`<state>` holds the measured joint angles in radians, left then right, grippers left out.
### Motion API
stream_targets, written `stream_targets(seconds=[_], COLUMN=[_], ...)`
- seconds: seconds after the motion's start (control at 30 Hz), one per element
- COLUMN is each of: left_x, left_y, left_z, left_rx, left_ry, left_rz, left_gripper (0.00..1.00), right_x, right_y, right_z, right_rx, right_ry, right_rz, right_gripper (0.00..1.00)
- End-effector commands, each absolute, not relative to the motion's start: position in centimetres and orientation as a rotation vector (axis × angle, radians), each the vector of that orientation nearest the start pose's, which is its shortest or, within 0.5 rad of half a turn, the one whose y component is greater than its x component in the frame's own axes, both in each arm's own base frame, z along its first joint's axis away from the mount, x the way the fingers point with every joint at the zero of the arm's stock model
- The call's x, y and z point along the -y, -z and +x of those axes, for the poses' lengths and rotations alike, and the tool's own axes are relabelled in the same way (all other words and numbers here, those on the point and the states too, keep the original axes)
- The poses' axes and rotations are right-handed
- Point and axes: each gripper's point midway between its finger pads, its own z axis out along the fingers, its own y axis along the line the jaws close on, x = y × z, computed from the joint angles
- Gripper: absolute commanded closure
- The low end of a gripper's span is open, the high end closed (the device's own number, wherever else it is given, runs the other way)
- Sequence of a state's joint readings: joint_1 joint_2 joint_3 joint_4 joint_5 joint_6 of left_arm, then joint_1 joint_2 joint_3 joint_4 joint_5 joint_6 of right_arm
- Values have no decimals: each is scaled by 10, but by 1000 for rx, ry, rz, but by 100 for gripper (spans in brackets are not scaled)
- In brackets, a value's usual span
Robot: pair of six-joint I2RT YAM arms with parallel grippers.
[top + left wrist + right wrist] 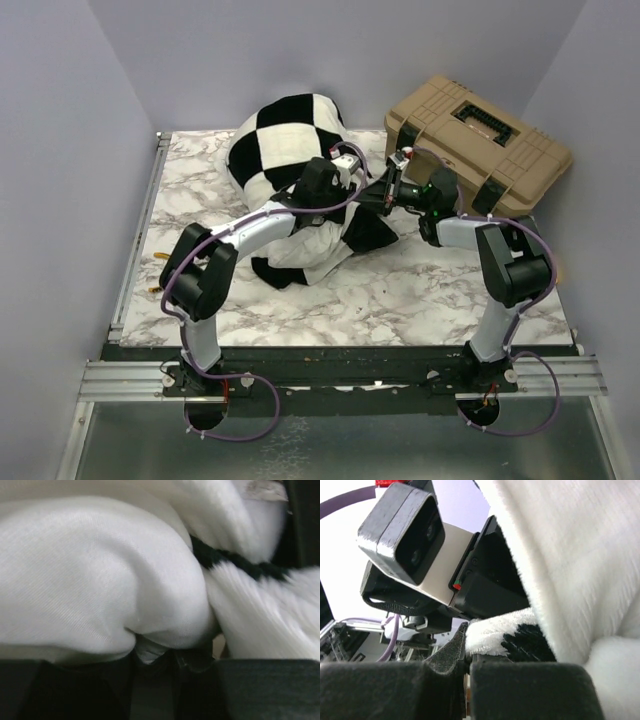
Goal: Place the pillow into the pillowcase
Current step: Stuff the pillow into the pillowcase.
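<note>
At the pillow point(95, 580), the left pincer point(152, 657) is opening; the right pincer point(468, 652) clamps the pillowcase point(560, 560).

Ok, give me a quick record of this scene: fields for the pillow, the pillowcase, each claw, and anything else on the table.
pillow: white, far part inside the case, near end sticking out
pillowcase: black and white checks, bunched over the pillow's far part
left claw: opening at pillow fabric
right claw: closed on the pillowcase's fuzzy edge
other: tan case at the far right of the table
</note>
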<state>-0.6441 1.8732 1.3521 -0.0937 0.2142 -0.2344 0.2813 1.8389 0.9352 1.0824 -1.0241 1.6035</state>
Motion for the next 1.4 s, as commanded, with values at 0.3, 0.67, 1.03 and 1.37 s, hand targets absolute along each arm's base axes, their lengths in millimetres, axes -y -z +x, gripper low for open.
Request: stream_targets(seconds=[0.3,0.67,1.03,1.37], left_x=[322,175,102,225], left_y=[-209,-279,-223,-184], left_z=[285,256,195,279], left_rx=[-2339,-2562,-2763,-2484], left_ry=[848,120,64,736], left_rz=[615,277,-196,-64], left_gripper=[25,21,7,13], right_x=[-287,-289,-292,-295], right_y=[-207,-177,-182,-194], right_z=[423,441,441,434], right_rx=[-2063,-2164,-2165,-2161], right_ry=[-1662,-1596,-1624,-1690], right_rz=[182,258,247,217], right_gripper=[100,100,100,100])
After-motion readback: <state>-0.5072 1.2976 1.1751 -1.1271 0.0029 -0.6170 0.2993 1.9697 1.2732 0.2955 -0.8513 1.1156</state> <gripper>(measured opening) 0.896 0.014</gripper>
